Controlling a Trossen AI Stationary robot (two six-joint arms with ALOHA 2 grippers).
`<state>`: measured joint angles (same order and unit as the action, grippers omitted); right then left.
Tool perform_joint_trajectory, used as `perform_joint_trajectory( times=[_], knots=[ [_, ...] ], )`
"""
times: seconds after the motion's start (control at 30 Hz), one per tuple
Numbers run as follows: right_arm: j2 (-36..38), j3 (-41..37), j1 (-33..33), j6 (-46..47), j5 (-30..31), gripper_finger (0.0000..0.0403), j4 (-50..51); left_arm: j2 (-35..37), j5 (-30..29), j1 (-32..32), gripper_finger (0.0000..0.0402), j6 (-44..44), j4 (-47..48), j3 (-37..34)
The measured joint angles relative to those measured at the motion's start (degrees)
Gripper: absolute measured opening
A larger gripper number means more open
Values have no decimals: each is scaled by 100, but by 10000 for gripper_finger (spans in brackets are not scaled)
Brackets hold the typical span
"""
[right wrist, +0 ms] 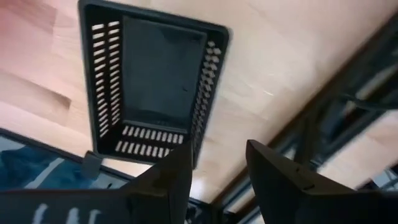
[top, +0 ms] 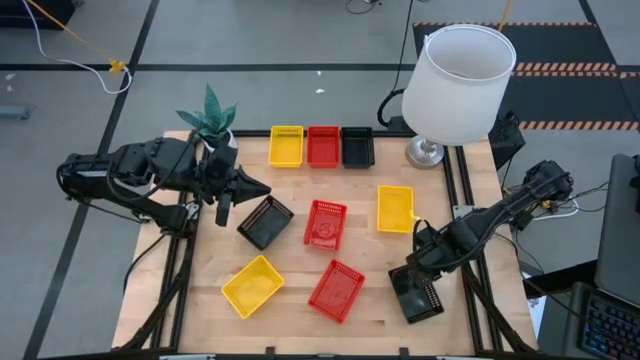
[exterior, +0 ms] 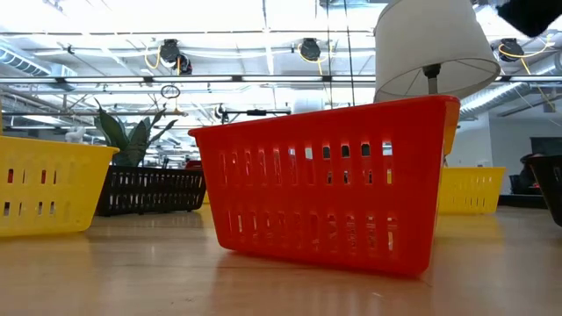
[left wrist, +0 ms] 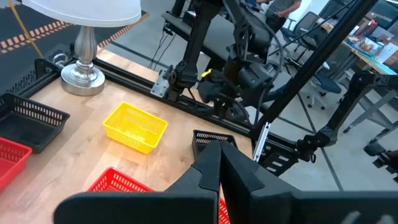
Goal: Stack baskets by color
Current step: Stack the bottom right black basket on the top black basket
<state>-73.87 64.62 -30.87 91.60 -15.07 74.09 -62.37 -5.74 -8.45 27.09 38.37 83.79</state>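
Robotics lab: ceiling cable reels, office chairs.

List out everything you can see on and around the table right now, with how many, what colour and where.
yellow baskets: three; one in the back row, one right of centre, one front left
red baskets: three; back row middle, table centre, front centre
black baskets: three; back row right, left of centre, front right corner
lamp: one, white shade, silver base, back right corner
plant: one, green, back left
table: one, light wood
left gripper: one, dark, jaws shut, beside the left-of-centre black basket
right gripper: one, dark, jaws open, over the front right black basket
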Motion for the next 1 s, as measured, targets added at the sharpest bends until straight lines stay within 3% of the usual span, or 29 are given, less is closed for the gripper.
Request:
perform_joint_trajectory(
  times=[0.6,1.0],
  knots=[
    [0,-1523,0,61,-11,146,-1899,0,0,0,5,-2,0,0],
    [0,-1801,-167,243,14,146,-2183,0,0,0,5,-2,1,0]
  ],
)
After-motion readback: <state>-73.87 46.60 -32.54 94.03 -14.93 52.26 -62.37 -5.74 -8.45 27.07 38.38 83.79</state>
